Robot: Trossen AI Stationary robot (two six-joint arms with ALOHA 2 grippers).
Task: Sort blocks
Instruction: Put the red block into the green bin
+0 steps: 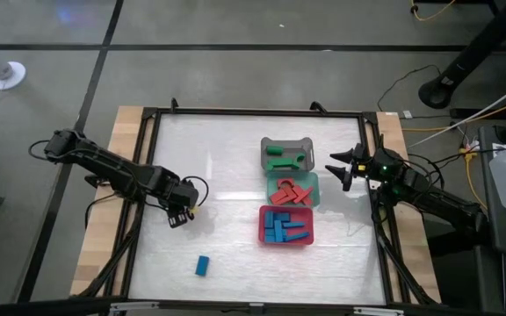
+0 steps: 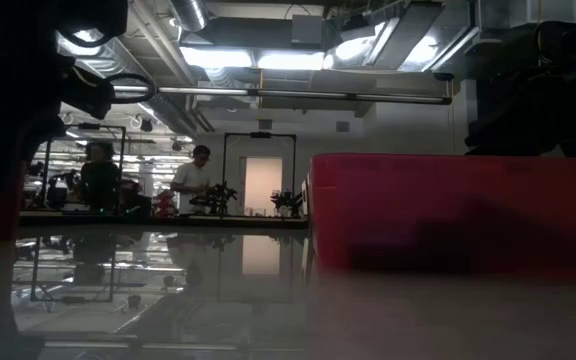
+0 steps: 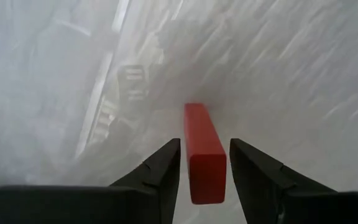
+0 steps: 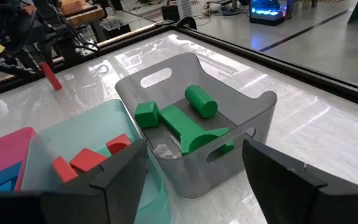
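A red plastic bar block (image 3: 204,155) is sitting clamped between the left pincer's (image 1: 180,216) fingers, well left of the teal tray (image 1: 314,186); it should be carried level and released low inside. The right pincer (image 1: 348,168) is waiting open beside that tray.

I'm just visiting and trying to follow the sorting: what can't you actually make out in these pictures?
- Low view: the red tray fills the foreground, so its contents and the trays behind are hidden.
- High view: the left end effector covers the red block it holds; the wrist and low views show it.
- High view: the blue blocks overlap too much to count.
- Right wrist view: the teal tray is partly hidden by the right end effector.
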